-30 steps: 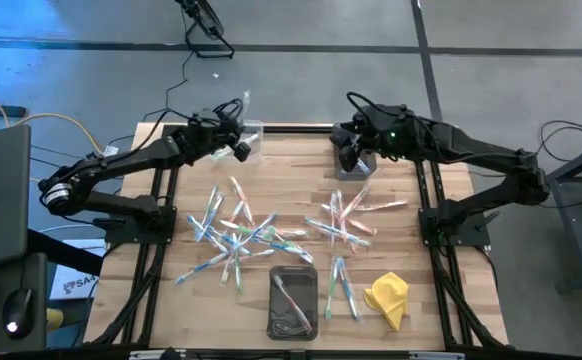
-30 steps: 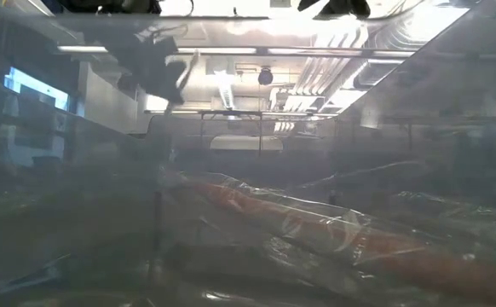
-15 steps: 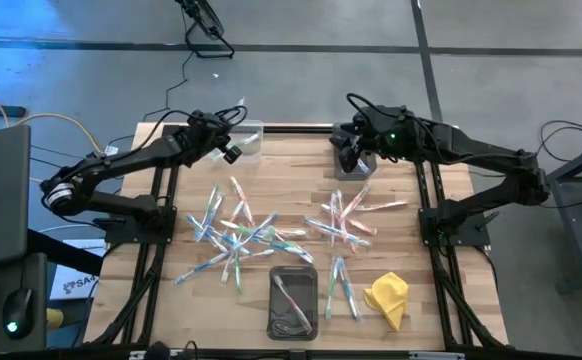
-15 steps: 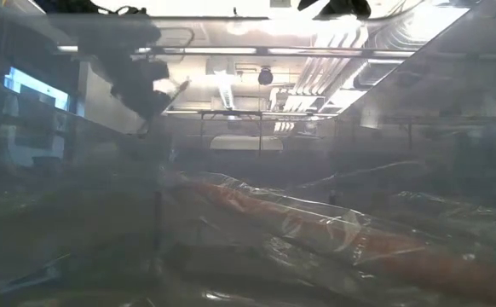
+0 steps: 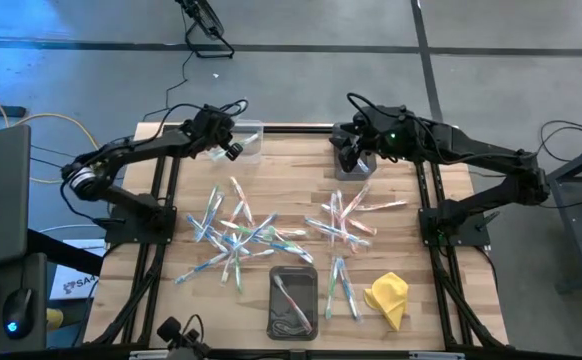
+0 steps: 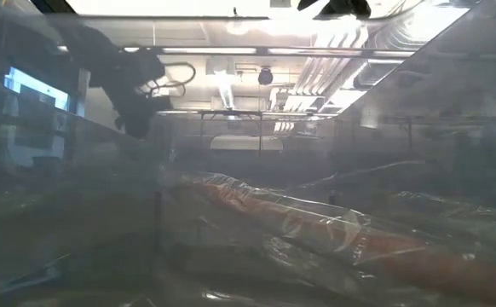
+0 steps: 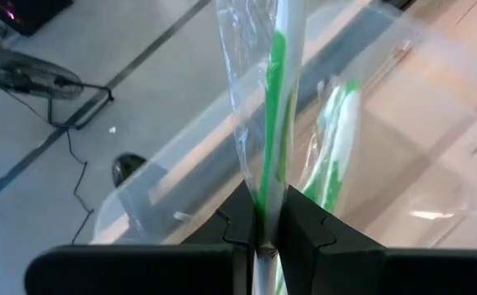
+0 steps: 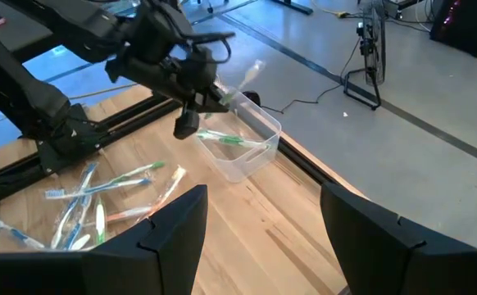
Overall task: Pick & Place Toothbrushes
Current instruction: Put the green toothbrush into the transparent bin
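In the left wrist view, the left claw [image 7: 265, 233] is seen closed tightly on a green toothbrush [image 7: 276, 98] sealed in a clear wrapper, held over a clear plastic bin [image 7: 361, 139]; a second green toothbrush [image 7: 334, 147] is seen lying inside that bin. This grip cannot be made out from above, where only the left claw [image 5: 218, 135] at the bin [image 5: 251, 142] by the table's [image 5: 441, 300] far edge is shown. In the right wrist view, the right claw [image 8: 263, 225] is seen spread wide with nothing between its fingers, and the left arm and the clear bin are seen across the table. In the high view, the right claw [image 5: 349, 152] is shown above a small grey bin [image 5: 354, 170] at the far edge.

Only in the high view is the whole layout given: two loose piles of toothbrushes, a larger one [image 5: 236, 235] left of centre and a smaller one [image 5: 346, 220] to the right, too tangled to be counted exactly, and a few more [image 5: 341, 285] beside a dark tray [image 5: 294, 305] near the front edge. Three bins and one crumpled yellow cloth [image 5: 389, 297] are counted. The low view is veiled by clear plastic film; the left arm [image 6: 129, 85] and part of the right claw are seen. No legible writing is found.
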Robot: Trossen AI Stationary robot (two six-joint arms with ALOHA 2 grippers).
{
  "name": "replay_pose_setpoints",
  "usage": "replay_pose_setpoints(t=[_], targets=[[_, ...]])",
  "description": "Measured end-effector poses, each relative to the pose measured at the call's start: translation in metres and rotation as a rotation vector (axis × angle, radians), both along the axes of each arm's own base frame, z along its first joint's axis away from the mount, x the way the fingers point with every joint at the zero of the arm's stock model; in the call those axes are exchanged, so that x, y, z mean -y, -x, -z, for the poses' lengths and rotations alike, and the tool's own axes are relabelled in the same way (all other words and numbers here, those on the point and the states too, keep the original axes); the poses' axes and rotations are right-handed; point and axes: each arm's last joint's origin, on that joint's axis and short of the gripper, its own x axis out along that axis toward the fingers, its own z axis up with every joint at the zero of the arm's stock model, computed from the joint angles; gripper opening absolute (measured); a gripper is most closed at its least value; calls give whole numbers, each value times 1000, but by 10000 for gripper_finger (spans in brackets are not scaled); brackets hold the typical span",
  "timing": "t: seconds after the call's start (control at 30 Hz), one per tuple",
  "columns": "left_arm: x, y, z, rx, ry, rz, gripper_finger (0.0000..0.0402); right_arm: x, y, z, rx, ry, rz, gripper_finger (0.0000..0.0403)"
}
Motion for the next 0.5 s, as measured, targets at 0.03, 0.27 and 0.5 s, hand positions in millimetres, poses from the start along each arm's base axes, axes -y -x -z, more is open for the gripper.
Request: replay_pose_setpoints(t=[0.03,0.27,0.5], targets=[[-2,-1,4,-8,8,-3,26,0,0,0,0,0,0,231],[-8,-6,27,-63,73,-5,26,0,0,0,0,0,0,231],[-9,-7,33,-74,92,-11,26,0,0,0,0,0,0,231]])
